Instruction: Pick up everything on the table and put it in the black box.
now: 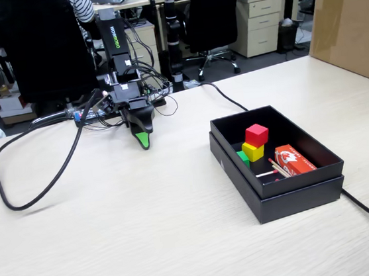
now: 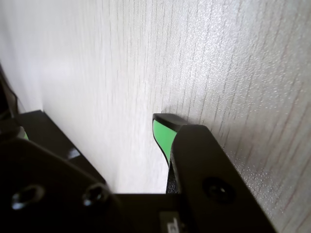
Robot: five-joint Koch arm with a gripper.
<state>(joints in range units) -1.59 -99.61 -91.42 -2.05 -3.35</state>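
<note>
Gripper (image 1: 144, 142) folded down near the arm's base, tip pointing at the table (image 1: 149, 235), nothing between the jaws. Jaws apparently pressed together, green pad against black finger, in the wrist view (image 2: 167, 133) too; hard to be sure, since one jaw lies partly behind the other in both views. Tip just above or touching the pale wood; cannot tell which.

Behind the gripper, in the fixed view, the black arm (image 1: 116, 49) rising upright with a bundle of wires (image 1: 98, 111) at its foot, and a thick black cable (image 1: 37, 188) looping out over the desk to the left.

To the right, well apart from the gripper, the black box (image 1: 291, 199), standing on its wider black base. Inside: red cube (image 1: 257, 134) stacked on yellow cube (image 1: 253, 151), green cube (image 1: 243, 157) just beside them to the left, partly hidden by the near wall. Also inside, toward the right: a red-and-white carton (image 1: 295, 159) and a few thin sticks (image 1: 276, 167) next to it. No cube out on the wood.

At the far right edge, a large brown cardboard box (image 1: 351, 19). Beyond the table, office chairs (image 1: 213, 11) and desks.
</note>
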